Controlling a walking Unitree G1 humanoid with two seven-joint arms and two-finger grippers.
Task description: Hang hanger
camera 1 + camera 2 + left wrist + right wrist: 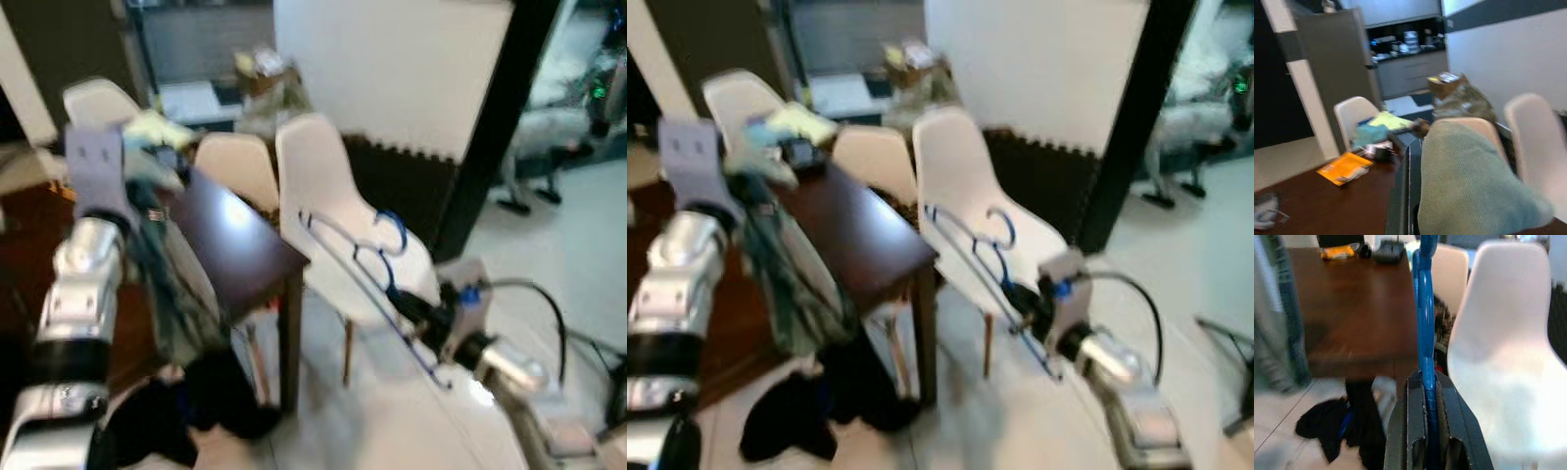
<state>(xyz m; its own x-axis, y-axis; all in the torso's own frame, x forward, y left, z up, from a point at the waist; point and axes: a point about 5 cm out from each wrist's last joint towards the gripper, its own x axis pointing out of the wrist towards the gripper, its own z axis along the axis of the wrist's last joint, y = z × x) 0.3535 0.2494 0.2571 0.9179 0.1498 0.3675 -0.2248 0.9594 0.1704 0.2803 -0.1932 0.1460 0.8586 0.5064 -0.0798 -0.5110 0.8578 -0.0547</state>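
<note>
The right hand [416,318] is clamped on a blue hanger [367,269], its two black fingers [1413,431] pressed against either side of the hanger's bar. The hanger is held in the air in front of a white chair [338,225], tilted, with its hook [392,230] uppermost. The left hand [1410,205] is raised beside a dark brown desk [235,245] and grips a grey-green cloth [171,274], which hangs down past the desk's edge; in the left wrist view the cloth [1469,181] bunches over the fingers, closed on it. On the desk lie an orange packet [1344,168], a yellow sheet [1386,120] and some small dark items too blurred to name. Two more white chairs [235,166] stand at the desk's far side. A black garment [186,406] lies on the pale floor [372,421] by the desk leg.
</note>
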